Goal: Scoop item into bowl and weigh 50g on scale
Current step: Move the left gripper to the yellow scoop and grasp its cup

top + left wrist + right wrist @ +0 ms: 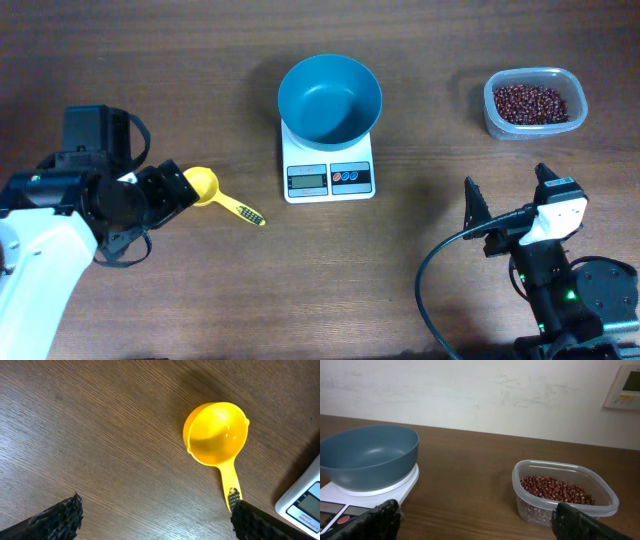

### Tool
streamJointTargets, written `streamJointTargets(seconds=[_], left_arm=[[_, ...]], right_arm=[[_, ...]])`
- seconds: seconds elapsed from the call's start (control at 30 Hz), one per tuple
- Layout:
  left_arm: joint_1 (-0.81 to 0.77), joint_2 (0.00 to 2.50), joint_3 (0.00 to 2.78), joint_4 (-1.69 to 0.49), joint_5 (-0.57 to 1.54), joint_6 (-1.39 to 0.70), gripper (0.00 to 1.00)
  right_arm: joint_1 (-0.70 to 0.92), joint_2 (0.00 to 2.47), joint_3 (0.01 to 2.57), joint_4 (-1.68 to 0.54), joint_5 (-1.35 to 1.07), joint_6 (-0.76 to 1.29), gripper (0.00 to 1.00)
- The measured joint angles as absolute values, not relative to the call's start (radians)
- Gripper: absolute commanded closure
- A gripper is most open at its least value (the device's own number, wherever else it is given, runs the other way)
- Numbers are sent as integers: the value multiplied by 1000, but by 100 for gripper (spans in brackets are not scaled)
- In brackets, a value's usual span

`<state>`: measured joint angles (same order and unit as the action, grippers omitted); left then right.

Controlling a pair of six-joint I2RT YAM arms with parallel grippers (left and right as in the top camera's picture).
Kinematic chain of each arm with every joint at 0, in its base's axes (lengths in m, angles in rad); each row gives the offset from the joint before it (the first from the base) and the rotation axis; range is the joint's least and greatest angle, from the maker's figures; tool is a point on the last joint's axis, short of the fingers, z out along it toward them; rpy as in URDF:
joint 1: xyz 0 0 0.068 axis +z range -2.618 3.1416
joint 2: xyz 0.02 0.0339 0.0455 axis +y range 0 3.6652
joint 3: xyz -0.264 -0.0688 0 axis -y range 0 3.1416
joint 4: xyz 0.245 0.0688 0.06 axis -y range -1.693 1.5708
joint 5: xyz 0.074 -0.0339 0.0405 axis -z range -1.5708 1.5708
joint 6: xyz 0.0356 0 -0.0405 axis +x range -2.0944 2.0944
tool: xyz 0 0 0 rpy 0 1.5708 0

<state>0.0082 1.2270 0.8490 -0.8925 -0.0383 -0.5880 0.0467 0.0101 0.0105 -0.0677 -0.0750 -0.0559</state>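
The teal-blue bowl (330,97) stands empty on the white scale (328,172) at the table's middle; both show in the right wrist view, bowl (367,456) and scale (380,492). Dark red-brown beans (535,103) fill a clear tub (497,118) at the back right, also in the right wrist view (555,491). A yellow scoop (205,187) lies left of the scale, handle toward the scale. My left gripper (178,190) is open and empty just left of the scoop (216,432); its right finger lies over the handle end. My right gripper (508,195) is open and empty, in front of the tub.
Black cables loop beside both arms near the table's front edge. A pale wall with a white control panel (624,386) stands behind the table in the right wrist view.
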Motion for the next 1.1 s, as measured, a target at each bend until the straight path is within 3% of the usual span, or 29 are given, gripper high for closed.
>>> streamJointTargets(seconds=[0.1, 0.17, 0.3, 0.5, 0.57, 0.63, 0.7, 0.83, 0.93, 1.1], left_arm=[[8, 1227, 849, -892, -80, -652, 0], [8, 1227, 849, -892, -90, -714, 11], [7, 1354, 849, -797, -86, -819, 16], [7, 1616, 849, -608, 5, -846, 45], [5, 1635, 849, -597, 12, -849, 50], [-17, 1655, 850, -561, 12, -848, 70], [-39, 1669, 854, -531, 8, -850, 100], [-40, 1674, 861, -533, 13, -853, 100], [-40, 1633, 871, -707, 20, -853, 100], [-40, 1132, 1007, -1081, 23, -853, 100]], right_arm=[[47, 10, 10, -67, -75, -56, 1], [47, 10, 10, -67, -75, -56, 1], [47, 11, 10, -68, -75, -56, 1], [47, 10, 10, -67, -75, -56, 1], [47, 10, 10, -68, -75, -56, 1], [47, 10, 10, -68, -75, -56, 1], [47, 10, 10, -68, -75, -57, 1], [47, 10, 10, -68, -75, -56, 1], [47, 10, 10, -68, -75, -56, 1], [47, 10, 10, -67, -75, -56, 1]])
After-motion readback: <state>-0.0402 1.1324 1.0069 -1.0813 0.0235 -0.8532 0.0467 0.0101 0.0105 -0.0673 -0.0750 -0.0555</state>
